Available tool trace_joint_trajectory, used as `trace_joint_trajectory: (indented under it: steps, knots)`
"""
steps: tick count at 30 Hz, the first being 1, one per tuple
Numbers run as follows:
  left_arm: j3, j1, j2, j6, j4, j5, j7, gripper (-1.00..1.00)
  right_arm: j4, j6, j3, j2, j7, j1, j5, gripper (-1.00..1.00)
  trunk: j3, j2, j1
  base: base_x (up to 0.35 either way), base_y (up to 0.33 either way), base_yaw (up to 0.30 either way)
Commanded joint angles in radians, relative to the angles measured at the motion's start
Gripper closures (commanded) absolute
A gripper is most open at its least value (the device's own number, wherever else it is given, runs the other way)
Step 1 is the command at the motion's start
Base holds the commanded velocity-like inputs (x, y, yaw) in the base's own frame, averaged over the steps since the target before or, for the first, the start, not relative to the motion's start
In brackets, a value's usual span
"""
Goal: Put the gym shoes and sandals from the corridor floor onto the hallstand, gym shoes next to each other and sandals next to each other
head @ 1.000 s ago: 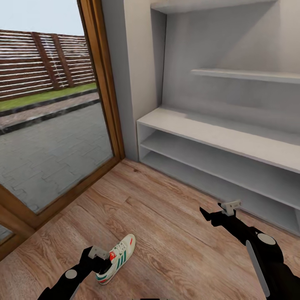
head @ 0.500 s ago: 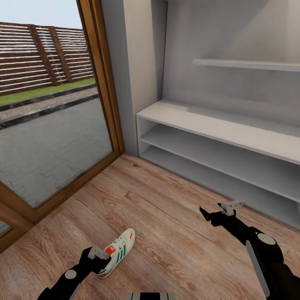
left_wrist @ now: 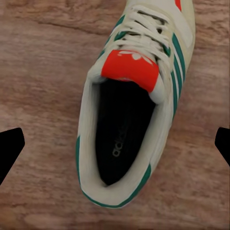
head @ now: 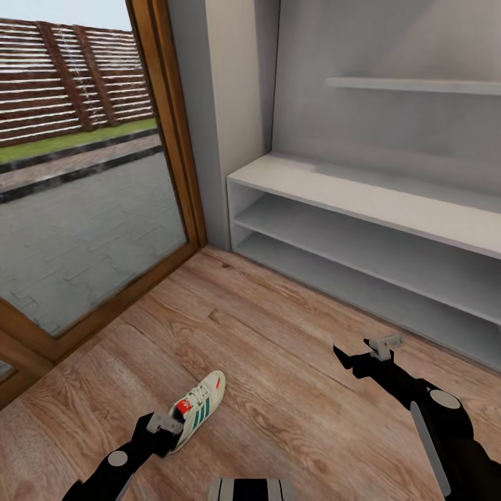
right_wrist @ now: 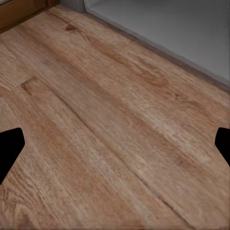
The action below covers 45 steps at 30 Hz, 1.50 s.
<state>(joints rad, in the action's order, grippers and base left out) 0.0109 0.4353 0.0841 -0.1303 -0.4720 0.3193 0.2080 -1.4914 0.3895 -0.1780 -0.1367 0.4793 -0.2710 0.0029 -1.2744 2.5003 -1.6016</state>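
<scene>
1. We have the left gripper [head: 165, 433] poised over the heel end of one gym shoe [head: 197, 408]; its fingers [left_wrist: 10, 149] stand wide apart on either side of the shoe, holding nothing.
2. The right gripper [head: 358, 353] hangs over bare corridor floor [head: 278, 362], its fingers spread open and empty.
3. We judge the main risk to be a poor bite: closing across the soft collar could squash it and let the shoe twist or slip out on the lift.
4. The shoe lies on the floor, well apart from the hallstand [head: 362, 202], so a loose hold could drop it on the way.
5. The shoe is cream-white with green side stripes, a red-orange tongue patch, white laces and a dark insole, upright on its sole.
</scene>
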Motion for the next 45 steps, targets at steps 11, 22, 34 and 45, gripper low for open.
trace_joint_trajectory:
  steps: [11, 22, 34, 45]
  knots:
    - [0.001, 0.0, 0.002, -0.005, 0.0, 0.008, 0.002, -1.0, -0.001, 0.006, -0.001, 0.0, 0.005, -0.001, 0.0, -1.0, -0.061, 0.003, -0.005, 0.0, 0.0, 0.0]
    - [-0.002, 0.0, 0.002, -0.005, -0.01, 0.009, 0.002, -1.0, -0.001, 0.006, -0.001, 0.0, 0.005, -0.001, 0.0, -1.0, -0.101, 0.005, -0.008, 0.0, 0.0, 0.0]
    - [-0.007, 0.0, 0.002, -0.003, -0.026, 0.016, 0.001, -1.0, 0.001, 0.005, -0.001, 0.001, 0.005, -0.001, 0.001, -1.0, -0.103, 0.005, -0.008, 0.0, 0.0, 0.0]
    - [-0.008, 0.002, 0.008, 0.01, -0.101, 0.025, 0.001, -1.0, 0.0, 0.005, -0.001, 0.0, 0.005, -0.001, 0.002, -1.0, -0.103, 0.005, -0.008, 0.0, 0.0, 0.0]
